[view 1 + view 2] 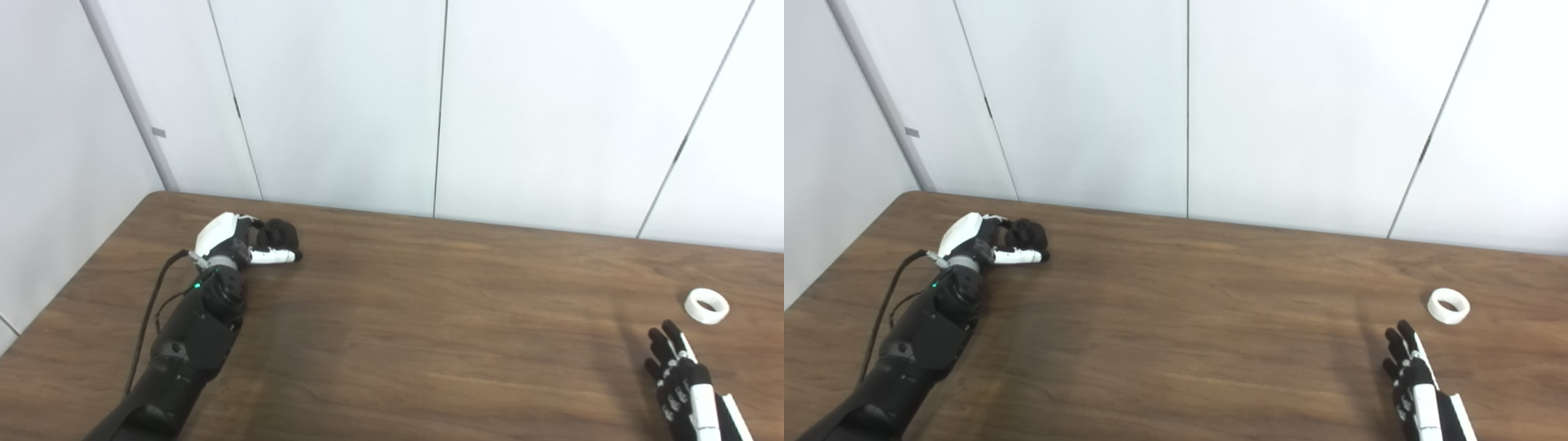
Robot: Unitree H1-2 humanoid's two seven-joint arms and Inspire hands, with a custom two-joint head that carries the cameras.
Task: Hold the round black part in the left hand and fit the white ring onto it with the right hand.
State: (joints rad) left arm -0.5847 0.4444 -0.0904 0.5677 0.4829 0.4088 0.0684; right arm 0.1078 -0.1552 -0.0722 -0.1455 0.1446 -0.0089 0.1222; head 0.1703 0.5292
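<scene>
The round black part (280, 232) sits on the brown table at the far left. My left hand (242, 242) is curled around it, thumb stretched along its near side, low on the table. The white ring (707, 305) lies flat on the table at the far right; it also shows in the right eye view (1448, 305). My right hand (683, 380) is open with fingers apart, empty, near the front right edge, a short way in front of and left of the ring.
The wooden table (429, 318) runs up to white wall panels (343, 104) at the back. A black cable (150, 300) hangs along my left forearm.
</scene>
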